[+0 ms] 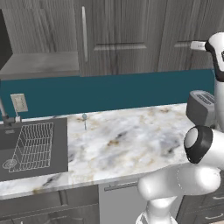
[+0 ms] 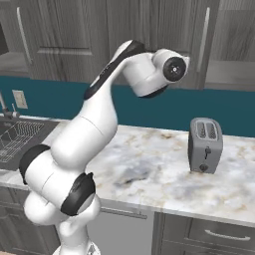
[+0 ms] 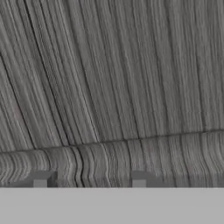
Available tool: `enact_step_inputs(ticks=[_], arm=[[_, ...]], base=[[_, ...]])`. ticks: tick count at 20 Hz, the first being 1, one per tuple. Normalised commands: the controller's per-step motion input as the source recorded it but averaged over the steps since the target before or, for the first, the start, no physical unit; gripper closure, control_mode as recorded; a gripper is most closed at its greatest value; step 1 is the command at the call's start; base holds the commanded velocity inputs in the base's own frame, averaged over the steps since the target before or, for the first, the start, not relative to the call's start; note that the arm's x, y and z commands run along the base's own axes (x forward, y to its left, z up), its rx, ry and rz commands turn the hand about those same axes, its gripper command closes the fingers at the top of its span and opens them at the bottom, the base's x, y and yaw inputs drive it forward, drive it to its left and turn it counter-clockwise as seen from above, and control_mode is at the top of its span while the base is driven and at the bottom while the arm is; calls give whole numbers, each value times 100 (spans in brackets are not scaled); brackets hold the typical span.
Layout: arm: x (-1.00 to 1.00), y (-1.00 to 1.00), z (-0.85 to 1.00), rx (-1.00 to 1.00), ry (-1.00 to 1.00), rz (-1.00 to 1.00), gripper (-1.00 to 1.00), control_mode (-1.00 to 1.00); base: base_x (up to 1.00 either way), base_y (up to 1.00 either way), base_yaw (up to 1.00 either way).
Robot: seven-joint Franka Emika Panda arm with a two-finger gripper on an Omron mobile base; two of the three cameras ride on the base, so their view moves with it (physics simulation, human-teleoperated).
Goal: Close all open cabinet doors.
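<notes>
The gripper is right up against a gray cabinet door, and its two fingertips stand apart with nothing between them. The cabinet doors hang at twelve o'clock above the counter. A toaster stands at three o'clock.

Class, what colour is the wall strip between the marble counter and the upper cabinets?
Teal backsplash; left base view shows it best.

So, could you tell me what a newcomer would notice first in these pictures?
The big white robot arm rears up over the marbled stone counter, reaching toward the grey wood-grain cabinet doors. A silver two-slot toaster stands at the counter's right, against a teal backsplash; a dark sink sits left.
</notes>
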Motion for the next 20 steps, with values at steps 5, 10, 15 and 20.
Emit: enact_step_inputs(ticks=[5,10,15,20], arm=[[100,7,-36,3,7,26,-100,-100],[43,33,-20,-2,6,19,-100,-100],[-90,93,-14,-19,-10,9,-100,-100],[-100,100,-28,-26,-24,5,-100,-100]], base=[[0,0,0],[0,0,0],[0,0,0],[0,0,0]])
